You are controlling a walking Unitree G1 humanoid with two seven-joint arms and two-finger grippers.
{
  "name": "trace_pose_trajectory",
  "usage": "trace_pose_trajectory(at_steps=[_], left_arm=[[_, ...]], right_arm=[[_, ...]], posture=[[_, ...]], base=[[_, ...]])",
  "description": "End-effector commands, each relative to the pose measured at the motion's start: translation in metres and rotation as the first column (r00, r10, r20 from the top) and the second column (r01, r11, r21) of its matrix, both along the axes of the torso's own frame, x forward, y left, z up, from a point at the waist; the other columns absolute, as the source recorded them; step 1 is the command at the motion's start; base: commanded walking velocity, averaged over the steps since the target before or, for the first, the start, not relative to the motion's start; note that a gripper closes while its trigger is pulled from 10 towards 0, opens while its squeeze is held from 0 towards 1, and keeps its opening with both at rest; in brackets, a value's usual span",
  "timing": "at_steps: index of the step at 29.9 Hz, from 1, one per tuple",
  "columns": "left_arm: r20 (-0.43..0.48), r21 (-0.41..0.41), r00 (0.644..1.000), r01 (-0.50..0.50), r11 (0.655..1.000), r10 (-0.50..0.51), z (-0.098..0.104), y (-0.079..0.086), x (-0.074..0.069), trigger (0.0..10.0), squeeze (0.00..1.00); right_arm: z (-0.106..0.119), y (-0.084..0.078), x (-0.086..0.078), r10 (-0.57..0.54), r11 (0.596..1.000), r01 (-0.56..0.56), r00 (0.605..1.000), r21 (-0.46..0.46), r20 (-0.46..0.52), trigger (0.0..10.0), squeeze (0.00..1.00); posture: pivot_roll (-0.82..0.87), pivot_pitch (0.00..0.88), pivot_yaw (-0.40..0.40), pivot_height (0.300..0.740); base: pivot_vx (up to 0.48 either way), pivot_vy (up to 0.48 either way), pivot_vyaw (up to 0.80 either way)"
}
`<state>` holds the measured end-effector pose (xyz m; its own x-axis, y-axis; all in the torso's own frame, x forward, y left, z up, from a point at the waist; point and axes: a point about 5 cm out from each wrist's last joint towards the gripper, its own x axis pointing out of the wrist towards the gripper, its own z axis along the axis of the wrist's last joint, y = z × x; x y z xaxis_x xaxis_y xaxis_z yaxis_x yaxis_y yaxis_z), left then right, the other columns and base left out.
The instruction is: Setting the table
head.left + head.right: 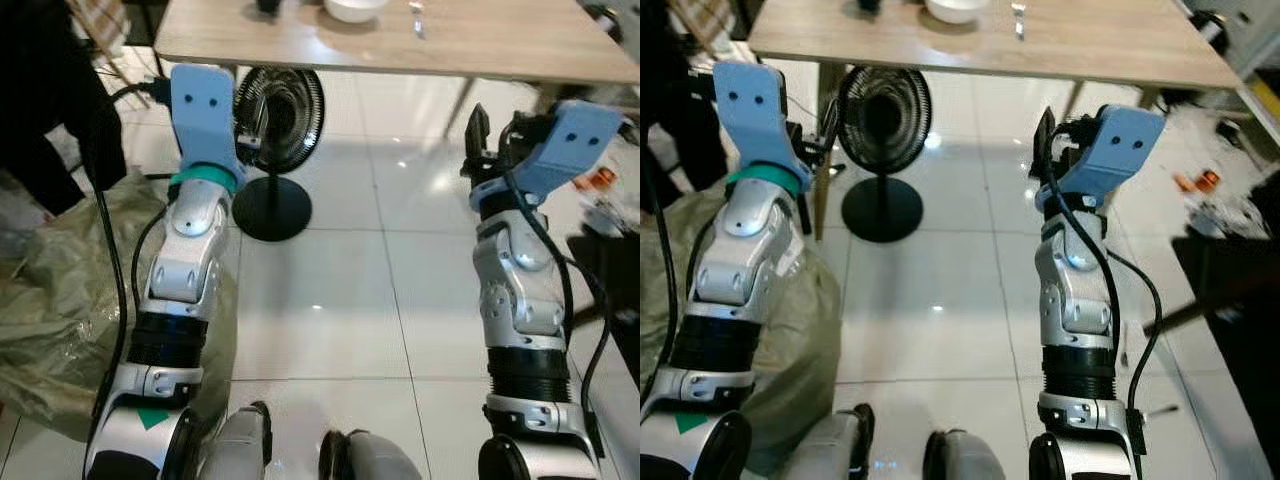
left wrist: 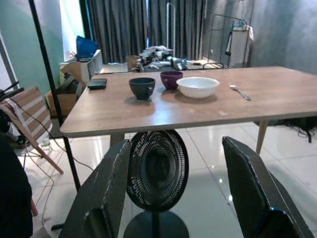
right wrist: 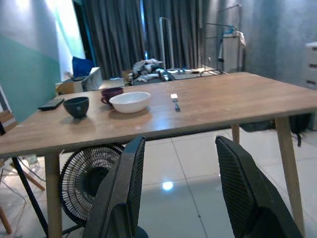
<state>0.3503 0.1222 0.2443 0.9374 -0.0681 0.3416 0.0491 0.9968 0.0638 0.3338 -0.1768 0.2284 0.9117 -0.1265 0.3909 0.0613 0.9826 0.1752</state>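
Observation:
A long wooden table [image 1: 500, 45] stands ahead of me, a short way off. Toward its left part sit a white bowl [image 2: 197, 86], a dark blue bowl [image 2: 142, 88] and a purple bowl [image 2: 171, 79] close together. To the right of the white bowl lies a fork [image 2: 240, 91]. Both arms are raised in front of me, short of the table. My left gripper [image 2: 173, 198] is open and holds nothing, its fingers [image 2: 106, 193] spread wide. My right gripper [image 3: 183, 193] is likewise open and empty, pointing toward the table edge.
A black pedestal fan [image 1: 278, 105] stands on the glossy tiled floor under the table's left part. A crumpled plastic sheet [image 1: 50, 290] and dark cloth [image 1: 50, 100] lie at my left. Cables and clutter [image 1: 610, 190] sit at the right. A black flat object [image 2: 97, 84] lies on the table's far left.

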Motion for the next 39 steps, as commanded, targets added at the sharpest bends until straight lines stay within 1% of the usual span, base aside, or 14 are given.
trace_pose_trajectory(at_steps=[1,28,35,39], left_arm=[[-0.018,0.001,1.000,-0.001,1.000,0.001,-0.0042,-0.0005,0.0005,10.0,0.00],[-0.032,-0.004,0.999,0.006,1.000,-0.006,-0.0067,-0.0028,0.0001,10.0,0.00],[-0.043,0.002,0.999,0.012,1.000,-0.012,-0.0089,-0.0034,0.0001,10.0,0.00],[-0.065,0.023,0.997,0.032,0.999,-0.030,-0.0124,-0.0054,-0.0005,10.0,0.00]], right_arm=[[-0.0011,-0.0019,-0.0001,-0.002,1.000,0.002,1.000,0.013,-0.007,10.0,0.00],[-0.0011,-0.0025,-0.0011,0.005,1.000,-0.004,1.000,0.020,-0.013,10.0,0.00],[-0.0022,-0.0029,-0.0011,0.003,1.000,-0.002,1.000,0.023,-0.018,10.0,0.00],[-0.0028,-0.0033,-0.0010,0.001,1.000,0.000,1.000,0.026,-0.022,10.0,0.00]], posture=[[0.14,0.093,-0.002,0.740],[0.13,0.103,-0.007,0.740],[0.13,0.105,-0.006,0.740],[0.13,0.109,-0.007,0.740]], base=[[0.000,0.000,-0.80],[0.000,0.000,-0.80],[0.000,0.000,-0.80],[0.000,0.000,-0.80]])
